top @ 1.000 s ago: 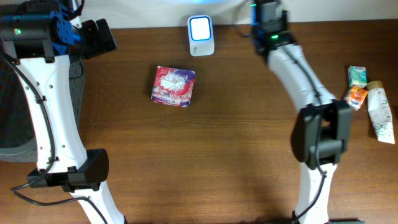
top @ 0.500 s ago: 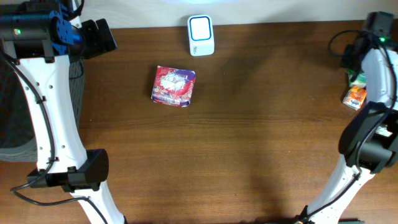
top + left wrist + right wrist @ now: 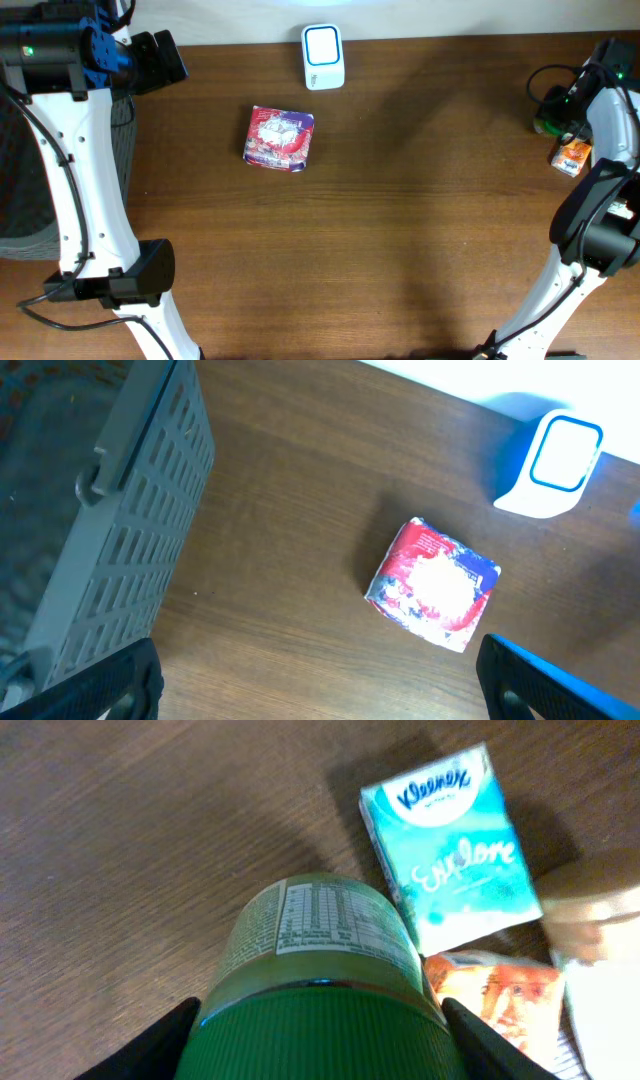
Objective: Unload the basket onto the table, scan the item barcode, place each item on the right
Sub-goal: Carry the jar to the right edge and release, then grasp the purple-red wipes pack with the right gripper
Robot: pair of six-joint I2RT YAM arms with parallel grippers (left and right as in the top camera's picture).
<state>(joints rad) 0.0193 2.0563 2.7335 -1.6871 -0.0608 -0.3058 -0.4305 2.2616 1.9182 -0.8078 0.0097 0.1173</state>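
Note:
The white scanner (image 3: 323, 56) with its blue-lit window stands at the back middle of the table and also shows in the left wrist view (image 3: 556, 460). A jar (image 3: 320, 930) with a green ribbed lid and a printed label sits between the fingers of my right gripper (image 3: 320, 1045), which press on both sides of the lid. From overhead that gripper (image 3: 556, 108) and the jar (image 3: 545, 122) are at the table's right edge. My left gripper (image 3: 325, 685) hangs open and empty, high over the left side (image 3: 160, 60).
A red and white packet (image 3: 280, 138) lies left of centre. A Kleenex tissue pack (image 3: 450, 850), an orange packet (image 3: 572, 157) and a beige-capped item (image 3: 600, 905) crowd the jar at the right edge. A grey slatted basket (image 3: 110, 530) stands off the left side.
My right arm has swung from beside the scanner at the back to the right edge, carrying the jar, then shifted slightly left. The left arm has not moved.

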